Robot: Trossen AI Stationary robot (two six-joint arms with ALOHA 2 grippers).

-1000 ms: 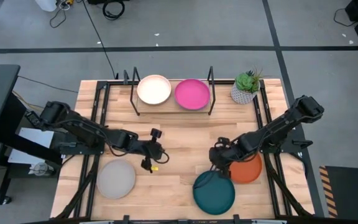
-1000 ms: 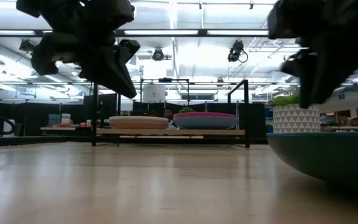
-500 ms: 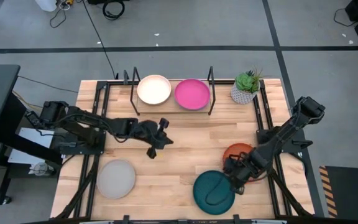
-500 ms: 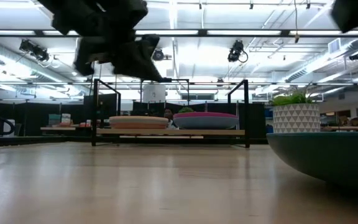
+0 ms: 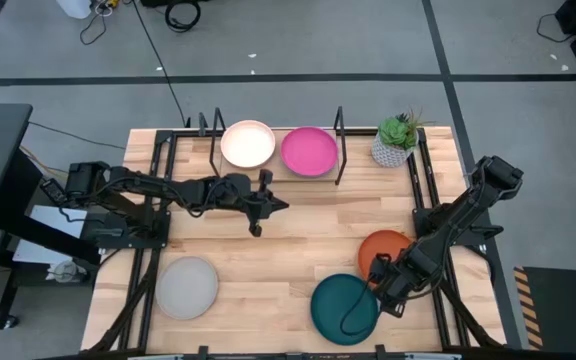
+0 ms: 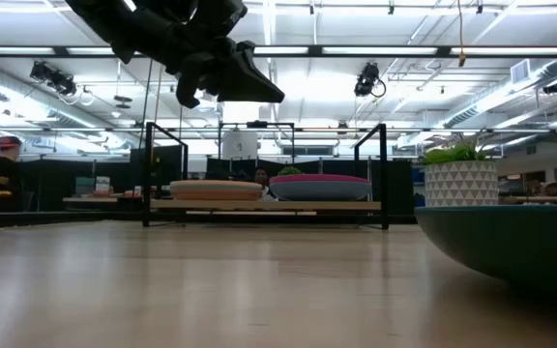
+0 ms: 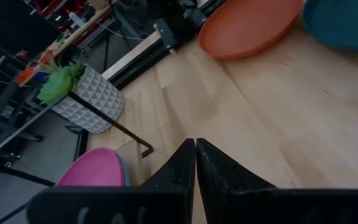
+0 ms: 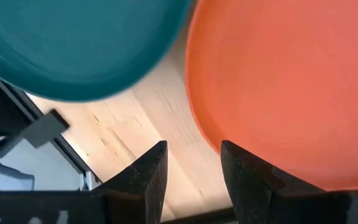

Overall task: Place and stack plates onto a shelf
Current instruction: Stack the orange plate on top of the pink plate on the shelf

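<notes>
Left gripper (image 5: 259,212) seems to hold a small yellow item, fingers together, just near of the shelf (image 5: 278,170); right gripper (image 5: 386,290), fingers apart, sits between the orange plate (image 5: 385,250) and dark teal plate (image 5: 343,308).

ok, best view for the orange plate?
High view: the round matte orange plate lies nearly whole on the table, right tool at its edge. Right wrist and left wrist crop it; low view doesn't show it.

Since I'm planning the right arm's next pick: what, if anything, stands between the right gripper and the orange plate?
Nothing visible does. The right gripper is open, low over the table with bare wood between its fingers, right beside the orange plate, whose rim lies at one fingertip. The dark teal plate lies to the other side.
</notes>
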